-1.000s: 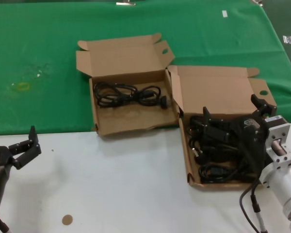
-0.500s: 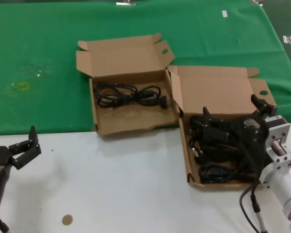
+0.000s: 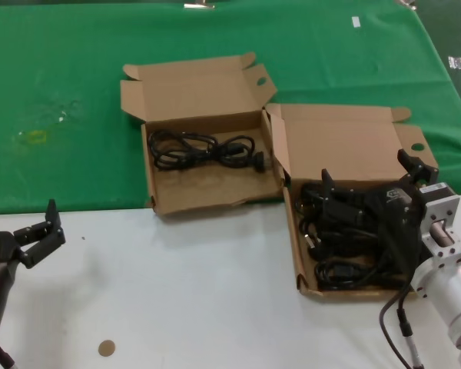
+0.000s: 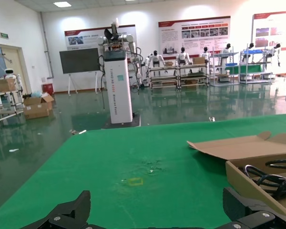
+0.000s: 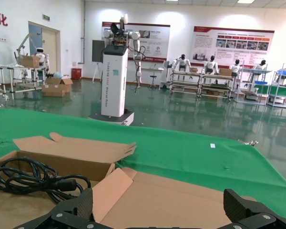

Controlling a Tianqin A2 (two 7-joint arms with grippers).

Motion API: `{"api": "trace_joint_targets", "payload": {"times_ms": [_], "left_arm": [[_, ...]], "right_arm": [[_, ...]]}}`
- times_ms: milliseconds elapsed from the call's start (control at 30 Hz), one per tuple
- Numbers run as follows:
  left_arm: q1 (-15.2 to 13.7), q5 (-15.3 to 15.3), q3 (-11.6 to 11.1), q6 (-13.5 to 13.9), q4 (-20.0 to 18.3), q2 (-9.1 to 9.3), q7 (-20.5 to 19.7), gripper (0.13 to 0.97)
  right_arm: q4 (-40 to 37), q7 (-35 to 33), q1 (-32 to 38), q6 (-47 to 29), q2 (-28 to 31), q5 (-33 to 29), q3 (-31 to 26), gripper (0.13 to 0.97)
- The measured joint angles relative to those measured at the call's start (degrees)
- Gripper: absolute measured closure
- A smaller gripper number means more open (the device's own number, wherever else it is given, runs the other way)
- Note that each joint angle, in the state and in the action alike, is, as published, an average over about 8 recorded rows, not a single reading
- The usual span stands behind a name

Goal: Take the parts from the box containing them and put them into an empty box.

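Two open cardboard boxes stand side by side. The left box [image 3: 207, 186] holds one coiled black power cord [image 3: 203, 148]. The right box [image 3: 295, 254] holds a pile of several black power cords [image 3: 346, 273]. My right gripper [image 3: 370, 177] hangs just above that pile with its fingers wide apart and nothing between them. In the right wrist view my right gripper [image 5: 162, 210] faces the right box's lid [image 5: 190, 198], and the left box's cord [image 5: 33, 179] shows beyond. My left gripper [image 3: 42, 231] is open and empty over the white table at the near left, also in its wrist view [image 4: 157, 210].
A green cloth [image 3: 77, 84] covers the far half of the table and the near half is white [image 3: 184, 292]. A small brown disc [image 3: 106, 348] lies near the front edge. A yellow mark [image 3: 32, 137] is on the cloth at far left.
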Motion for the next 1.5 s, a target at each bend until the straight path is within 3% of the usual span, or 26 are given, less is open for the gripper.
{"api": "trace_joint_targets", "payload": {"times_ms": [1500], "left_arm": [[0.0,0.0,0.0,0.0,0.0,0.0,-0.01,0.132]], "right_arm": [[0.0,0.0,0.0,0.0,0.0,0.0,0.0,0.129]]}}
